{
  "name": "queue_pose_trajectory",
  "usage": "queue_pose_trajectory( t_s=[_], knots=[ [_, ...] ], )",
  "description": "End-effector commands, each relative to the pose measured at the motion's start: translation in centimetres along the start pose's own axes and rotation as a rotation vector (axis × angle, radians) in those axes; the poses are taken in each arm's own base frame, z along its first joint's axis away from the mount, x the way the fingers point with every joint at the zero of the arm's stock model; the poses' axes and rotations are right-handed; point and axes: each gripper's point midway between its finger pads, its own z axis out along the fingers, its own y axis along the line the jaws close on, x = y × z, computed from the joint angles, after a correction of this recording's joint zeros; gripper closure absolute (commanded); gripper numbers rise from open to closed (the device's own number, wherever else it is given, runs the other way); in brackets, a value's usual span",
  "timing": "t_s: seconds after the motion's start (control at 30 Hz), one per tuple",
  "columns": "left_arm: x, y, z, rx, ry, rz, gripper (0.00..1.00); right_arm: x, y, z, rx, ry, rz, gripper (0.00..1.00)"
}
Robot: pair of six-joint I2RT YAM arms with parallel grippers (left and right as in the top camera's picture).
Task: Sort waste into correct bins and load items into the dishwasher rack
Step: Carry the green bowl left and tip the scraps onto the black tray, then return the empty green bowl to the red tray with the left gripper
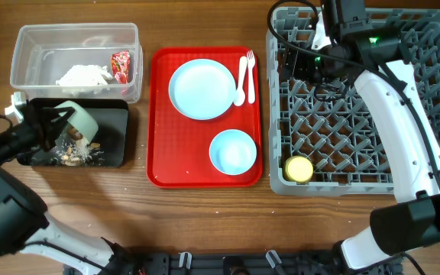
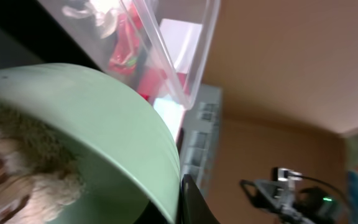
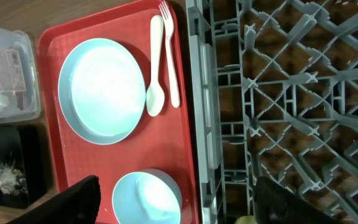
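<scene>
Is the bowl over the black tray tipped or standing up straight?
Tipped. The bowl hangs on its side in the left gripper over the black tray, scraps beneath.

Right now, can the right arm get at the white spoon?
Probably yes: the white spoon lies uncovered on the red tray near the dishwasher rack, and the right end effector hovers open and empty close by.

- The crumpled napkin (image 1: 82, 75) and red wrapper (image 1: 121, 65) lay in the clear tub (image 1: 23, 38).
- The tilted bowl (image 1: 80, 121) hung over the black tray (image 1: 117, 141), with rice scraps (image 1: 71, 156) below it.
- The plate (image 1: 202, 89), second bowl (image 1: 233, 150), spoon (image 1: 240, 82) and fork (image 1: 250, 76) lay on the red tray (image 1: 159, 114).
- The yellow cup (image 1: 299, 169) sat in a corner of the rack (image 1: 334, 137).
</scene>
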Motion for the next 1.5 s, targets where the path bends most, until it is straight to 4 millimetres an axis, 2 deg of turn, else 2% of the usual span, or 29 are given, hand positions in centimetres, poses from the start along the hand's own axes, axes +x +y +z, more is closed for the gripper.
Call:
queue_pose_trajectory(
  t_s=[0.0, 0.1, 0.33, 0.43, 0.6, 0.7, 0.77, 0.9, 1.03, 1.23, 1.37, 1.47],
  knots=[
    [-0.7, -2.6, -0.1, 0.278, -0.013, -0.041, 0.96, -0.3, 0.0, 0.1, 0.013, -0.008, -0.03, 0.19],
    [-0.9, -3.0, -0.3, 0.323, -0.007, -0.104, 0.96, -0.2, -0.1, 0.1, 0.014, -0.006, -0.042, 0.18],
    [-0.9, -3.1, -0.4, 0.324, 0.015, -0.25, 0.96, -0.1, -0.1, 0.1, 0.015, -0.003, -0.042, 0.01],
    [-1.3, -3.0, -0.5, 0.324, 0.004, -0.212, 0.96, -0.1, -0.1, 0.1, 0.016, -0.002, -0.042, 0.0],
    [-1.5, -3.0, -0.9, 0.327, 0.009, -0.309, 0.96, -0.1, -0.1, 0.1, 0.016, -0.002, -0.042, 0.0],
    [-2.1, -3.1, -1.0, 0.326, -0.007, -0.221, 0.96, -0.1, -0.1, 0.1, 0.015, -0.002, -0.041, 0.0],
    [-2.1, -3.1, -1.1, 0.327, 0.0, -0.258, 0.96, -0.1, -0.1, 0.1, 0.015, -0.003, -0.042, 0.0],
    [-1.6, -4.3, -1.3, 0.327, 0.005, -0.27, 0.96, -0.2, -0.1, 0.1, 0.016, -0.003, -0.069, 0.0],
    [-0.7, -7.4, -2.1, 0.32, -0.014, -0.124, 0.96, -0.2, -0.2, 0.1, 0.019, -0.004, -0.071, 0.0],
    [1.9, -11.0, -2.7, 0.117, -0.08, 0.067, 0.96, -0.3, -0.1, 0.1, 0.017, -0.008, -0.072, 0.0],
    [4.8, -12.1, -1.6, -0.097, -0.103, 0.156, 0.96, -0.3, -0.1, 0.1, 0.017, -0.008, -0.071, 0.0],
    [7.4, -12.7, 0.5, -0.241, -0.087, 0.225, 0.96, -0.3, -0.1, 0.1, 0.016, -0.008, -0.067, 0.0]
  ],
)
